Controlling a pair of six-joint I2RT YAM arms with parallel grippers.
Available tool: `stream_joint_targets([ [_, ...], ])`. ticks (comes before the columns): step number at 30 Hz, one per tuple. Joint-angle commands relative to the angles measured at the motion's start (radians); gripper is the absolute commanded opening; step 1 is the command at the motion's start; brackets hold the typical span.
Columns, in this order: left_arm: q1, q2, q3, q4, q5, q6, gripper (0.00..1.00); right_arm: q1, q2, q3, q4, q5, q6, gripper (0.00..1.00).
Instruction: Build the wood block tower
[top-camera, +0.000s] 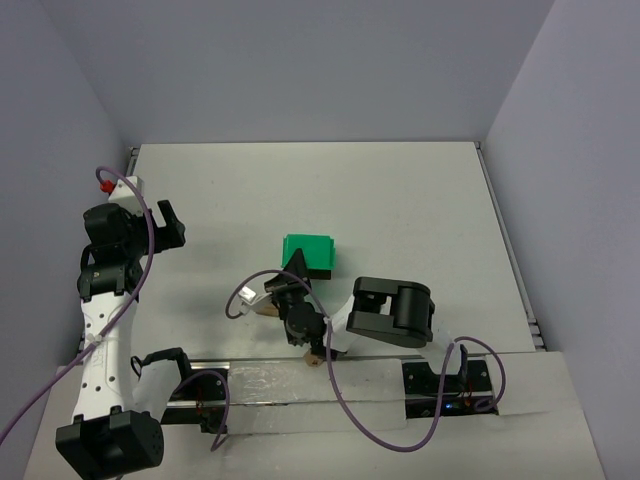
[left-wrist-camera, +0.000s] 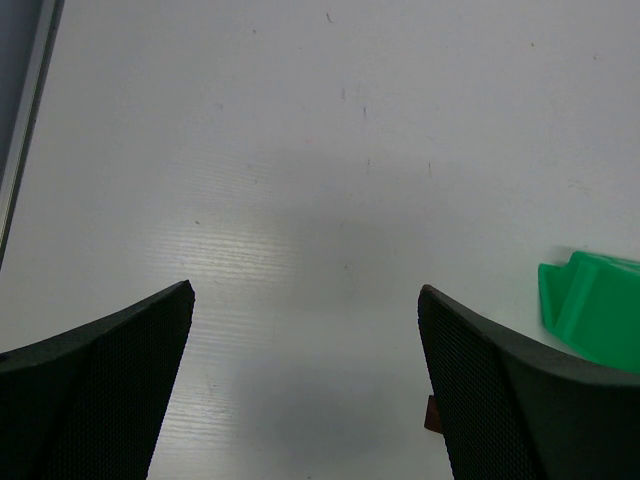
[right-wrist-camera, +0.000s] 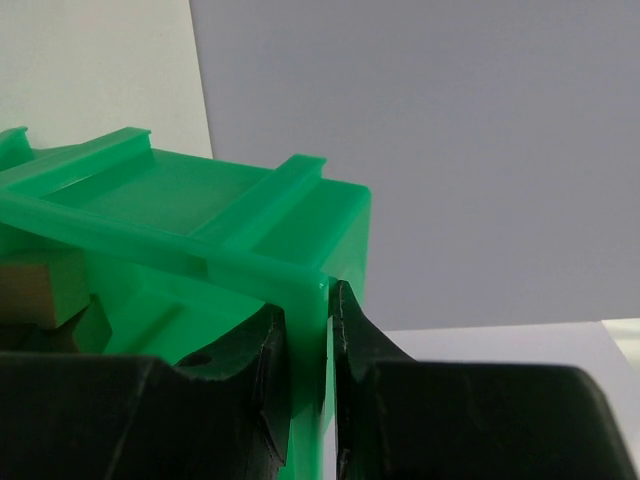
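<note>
The right jaws are clenching a wall of the green bin (right-wrist-camera: 250, 230), near the middle of the overhead view. Tan wood blocks (right-wrist-camera: 40, 285) are lying inside the bin, at the left edge of the right wrist view. The left jaws are hanging spread wide over the white surface (left-wrist-camera: 300, 150), grasping nothing.

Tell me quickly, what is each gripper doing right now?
Left gripper: open, holding nothing.
Right gripper: shut on the wall of the green bin.
</note>
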Motion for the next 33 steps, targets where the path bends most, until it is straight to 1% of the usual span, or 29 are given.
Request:
stream_joint_targets([
  [1, 0.013, -0.001, 0.032, 0.049, -0.003, -0.011, 0.99, -0.002, 0.060, -0.021, 0.316, 0.027, 0.126, 0.00],
  [5, 0.014, 0.005, 0.035, 0.049, -0.001, -0.011, 0.99, -0.080, -0.046, 0.020, 0.308, 0.005, 0.067, 0.00],
  [8, 0.013, 0.002, 0.034, 0.052, 0.012, -0.010, 0.99, -0.141, -0.153, 0.031, 0.223, -0.029, 0.079, 0.00],
  [10, 0.014, 0.000, 0.035, 0.052, 0.018, -0.009, 0.99, -0.180, -0.307, 0.035, -0.029, -0.040, 0.186, 0.00],
  [11, 0.014, 0.000, 0.035, 0.052, 0.021, -0.009, 0.99, -0.202, -0.355, 0.038, -0.130, -0.051, 0.273, 0.00],
  [12, 0.013, 0.000, 0.035, 0.051, 0.023, -0.009, 0.99, -0.223, -0.449, 0.047, -0.348, -0.063, 0.334, 0.00],
  [14, 0.015, 0.000, 0.033, 0.054, 0.032, -0.004, 0.99, -0.255, -0.585, 0.105, -0.815, -0.133, 0.545, 0.00],
  [15, 0.016, -0.001, 0.031, 0.055, 0.038, 0.000, 0.99, -0.267, -0.640, 0.156, -1.066, -0.193, 0.666, 0.00],
  [16, 0.016, -0.003, 0.031, 0.054, 0.041, 0.007, 0.99, -0.304, -0.671, 0.212, -1.265, -0.248, 0.827, 0.00],
  [17, 0.017, -0.004, 0.031, 0.054, 0.049, 0.008, 0.99, -0.310, -0.687, 0.266, -1.426, -0.307, 0.854, 0.00],
  [18, 0.017, -0.007, 0.028, 0.052, 0.065, 0.013, 0.99, -0.360, -0.699, 0.347, -1.638, -0.396, 0.949, 0.00],
  [20, 0.019, -0.013, 0.023, 0.056, 0.082, 0.022, 0.99, -0.454, -0.717, 0.415, -1.836, -0.546, 1.043, 0.00],
  [24, 0.019, -0.021, 0.020, 0.054, 0.115, 0.034, 0.99, -0.659, -0.793, 0.439, -2.022, -0.773, 1.030, 0.00],
  [26, 0.019, -0.033, 0.012, 0.056, 0.144, 0.051, 0.99, -0.772, -0.823, 0.460, -2.169, -0.873, 0.987, 0.00],
  [28, 0.019, -0.047, -0.004, 0.060, 0.205, 0.072, 0.99, -0.869, -0.839, 0.462, -2.269, -1.004, 0.897, 0.00],
  [29, 0.019, -0.057, -0.011, 0.065, 0.226, 0.076, 0.99, -0.937, -0.850, 0.454, -2.325, -1.044, 0.860, 0.00],
  [30, 0.020, -0.060, -0.014, 0.068, 0.244, 0.081, 0.99, -0.953, -0.853, 0.453, -2.339, -1.071, 0.826, 0.00],
  [31, 0.019, -0.065, -0.017, 0.069, 0.268, 0.084, 0.99, -1.014, -0.862, 0.438, -2.368, -1.107, 0.778, 0.00],
  [33, 0.020, -0.067, -0.015, 0.064, 0.284, 0.085, 0.99, -1.131, -0.864, 0.414, -2.399, -1.127, 0.745, 0.00],
])
